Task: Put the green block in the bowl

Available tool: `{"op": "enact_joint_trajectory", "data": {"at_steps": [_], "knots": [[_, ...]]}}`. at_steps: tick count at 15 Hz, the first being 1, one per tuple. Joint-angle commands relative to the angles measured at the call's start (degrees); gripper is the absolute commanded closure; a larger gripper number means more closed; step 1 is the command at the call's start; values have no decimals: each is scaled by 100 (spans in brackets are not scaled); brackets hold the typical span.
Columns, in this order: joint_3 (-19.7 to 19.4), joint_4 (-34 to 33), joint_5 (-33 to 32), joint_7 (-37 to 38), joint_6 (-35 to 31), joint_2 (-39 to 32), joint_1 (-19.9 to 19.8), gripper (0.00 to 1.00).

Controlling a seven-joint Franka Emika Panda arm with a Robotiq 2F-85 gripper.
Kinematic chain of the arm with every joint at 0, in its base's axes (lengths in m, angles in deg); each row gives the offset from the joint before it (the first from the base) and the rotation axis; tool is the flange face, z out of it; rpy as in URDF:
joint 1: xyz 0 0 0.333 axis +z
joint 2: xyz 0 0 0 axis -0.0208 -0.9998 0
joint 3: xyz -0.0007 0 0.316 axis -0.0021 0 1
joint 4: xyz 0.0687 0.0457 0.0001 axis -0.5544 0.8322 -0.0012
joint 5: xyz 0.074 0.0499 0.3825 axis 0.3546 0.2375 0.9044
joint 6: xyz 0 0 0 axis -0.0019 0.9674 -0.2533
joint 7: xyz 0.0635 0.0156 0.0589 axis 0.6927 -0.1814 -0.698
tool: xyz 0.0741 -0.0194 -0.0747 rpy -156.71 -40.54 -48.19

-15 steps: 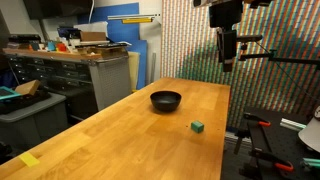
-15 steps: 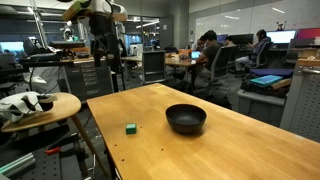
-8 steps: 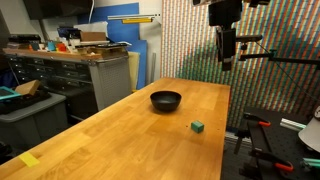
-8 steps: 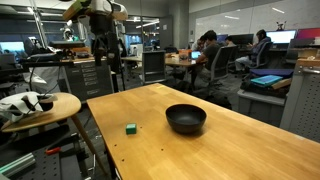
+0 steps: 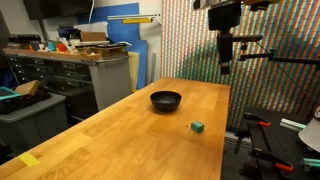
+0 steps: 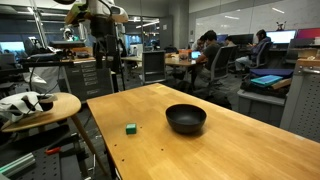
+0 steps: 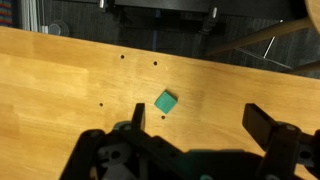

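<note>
1. In the wrist view the gripper (image 7: 197, 112) is seen with its jaws spread wide, and nothing is held between them.
2. One dark finger (image 7: 137, 114) is seen low in the picture and the other stands well apart from it, with bare wood between them.
3. The green block (image 7: 165, 101) is seen through that gap, lying on the wood nearer to the marked finger. It is turned at an angle to the picture's edges and is touched by nothing.
4. In both exterior views the gripper (image 5: 223, 62) (image 6: 111, 60) is held high above the table (image 5: 120, 135) (image 6: 230, 150), near its far end, and is pointed downward.
5. The green block (image 5: 198, 127) (image 6: 131, 128) is found resting on the table top, close to one long edge and well below the gripper.
6. The bowl (image 5: 166, 100) (image 6: 186, 118) is set upright on the table, apart from the block and further in from that edge. Nothing can be seen inside it.
7. A few small dark holes (image 7: 122, 57) are seen in the wood in the wrist view.
8. A strip of yellow tape (image 5: 30, 159) is seen at the near corner of the table in an exterior view.
9. A round side table (image 6: 40, 104) is placed beside the table, and seated people (image 6: 214, 52) are seen in the background.
</note>
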Motion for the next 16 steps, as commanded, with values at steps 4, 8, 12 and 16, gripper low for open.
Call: {"op": "enact_joint_trajectory", "data": {"at_steps": [4, 8, 12, 16], "knots": [[212, 26, -99, 1548, -204, -310, -17, 0], [335, 93, -138, 2430, -303, -428, -41, 0], [398, 274, -243, 3426, -711, -521, -65, 0], [436, 535, -746, 4287, -1263, -681, -77, 0]]}}
